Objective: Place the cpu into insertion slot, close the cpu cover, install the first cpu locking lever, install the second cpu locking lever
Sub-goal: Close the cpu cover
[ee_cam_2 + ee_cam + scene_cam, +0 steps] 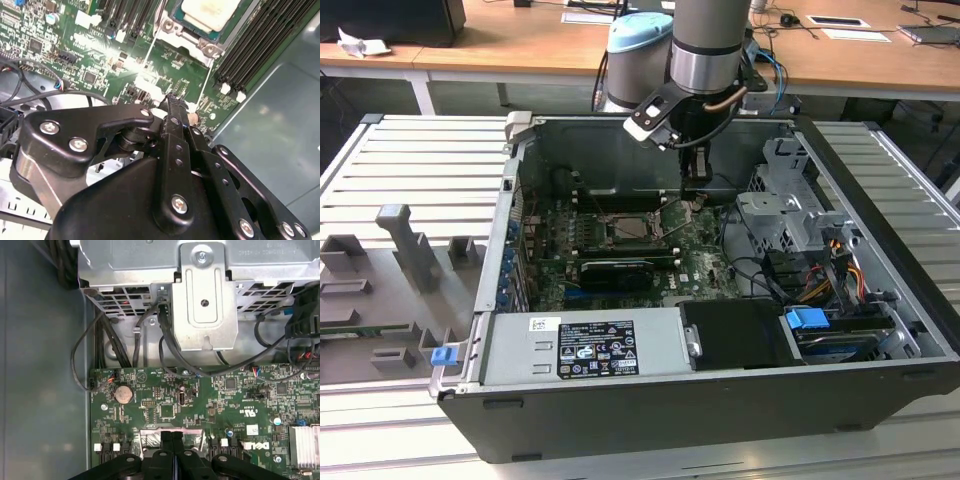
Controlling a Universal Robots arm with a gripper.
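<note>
The cpu (210, 12), a pale beige square, lies in the insertion slot (633, 228) on the green board. The silver cpu cover (186, 36) lies flat around it as a frame. A thin wire locking lever (205, 82) runs from the socket corner to my fingertips, and in the exterior view it slants up off the board (672, 207). A second thin lever (156, 37) lies along the other side of the socket. My gripper (172, 99) hangs just beside the socket (696, 188) with its black fingers (172, 440) pressed together, the tip at the lever's end.
Black memory slots (255, 45) flank the socket. A long black card (615, 270) lies nearer the front. The metal drive cage (785, 210) with cables (165, 347) stands close on the exterior view's right. The power supply (585, 345) fills the front, inside the case walls (520, 170).
</note>
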